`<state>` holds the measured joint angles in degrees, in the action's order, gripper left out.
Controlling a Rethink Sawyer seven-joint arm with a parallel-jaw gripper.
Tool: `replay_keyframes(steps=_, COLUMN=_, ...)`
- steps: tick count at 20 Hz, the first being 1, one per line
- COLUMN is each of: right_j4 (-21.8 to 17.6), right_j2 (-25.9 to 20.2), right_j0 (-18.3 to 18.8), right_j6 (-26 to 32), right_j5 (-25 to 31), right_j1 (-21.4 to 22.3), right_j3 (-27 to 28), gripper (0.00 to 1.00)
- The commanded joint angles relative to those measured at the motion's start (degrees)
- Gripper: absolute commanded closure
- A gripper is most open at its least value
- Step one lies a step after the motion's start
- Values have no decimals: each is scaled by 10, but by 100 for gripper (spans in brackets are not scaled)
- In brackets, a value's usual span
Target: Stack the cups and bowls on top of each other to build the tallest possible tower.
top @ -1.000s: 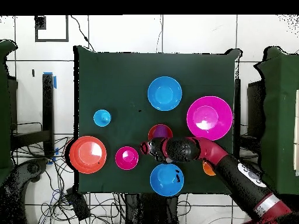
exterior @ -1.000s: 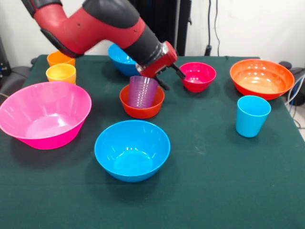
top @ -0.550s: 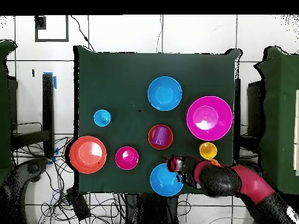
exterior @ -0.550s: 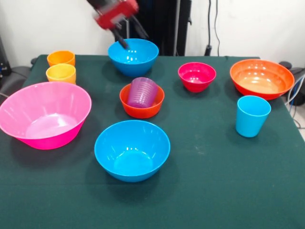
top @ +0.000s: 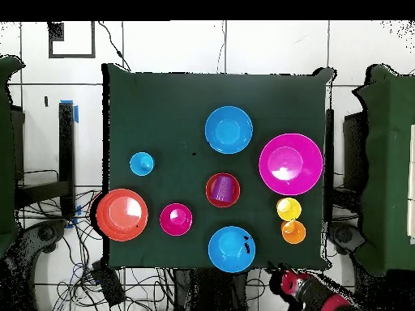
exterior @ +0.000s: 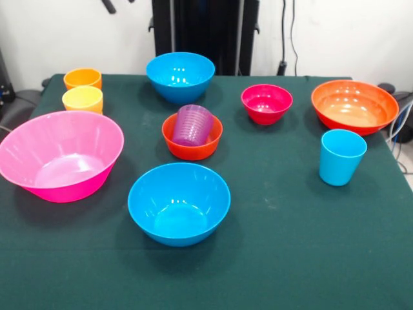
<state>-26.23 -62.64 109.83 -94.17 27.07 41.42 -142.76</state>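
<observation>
Stacking next: seat purple cup [exterior: 192, 124] squarely in small orange bowl [exterior: 191, 146]; it looks tilted. Claw [exterior: 108, 5] state: open.

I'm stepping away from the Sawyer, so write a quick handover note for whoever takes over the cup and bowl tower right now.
Gripper: drawn back off the table, holding nothing; only its tips show, but it is open.
Done: purple cup sits tilted in the small orange bowl.
Loose on the table: pink bowl, two blue bowls, magenta bowl, wide orange bowl, light blue cup, yellow cup, orange cup.
Left: the tower itself.
</observation>
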Motion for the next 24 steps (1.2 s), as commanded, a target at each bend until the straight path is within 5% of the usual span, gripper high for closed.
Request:
replay_keyframes(steps=1, right_j4=-95, right_j2=28, right_j0=-12, right_j6=-52, right_j5=-141, right_j1=5, right_j3=-154, gripper=0)
replay_keyframes(steps=7, right_j4=-299, right_j2=210, right_j0=-6, right_j6=-114, right_j5=-272, right_j1=-130, right_j3=-127, gripper=0)
replay_keyframes(steps=14, right_j4=-366, right_j2=295, right_j0=-30, right_j6=-126, right_j5=-328, right_j1=-179, right_j3=-100, gripper=0)
replay_keyframes(steps=24, right_j4=-517, right_j2=414, right_j0=-13, right_j6=-135, right_j5=-399, right_j1=-376, right_j3=28, gripper=0)
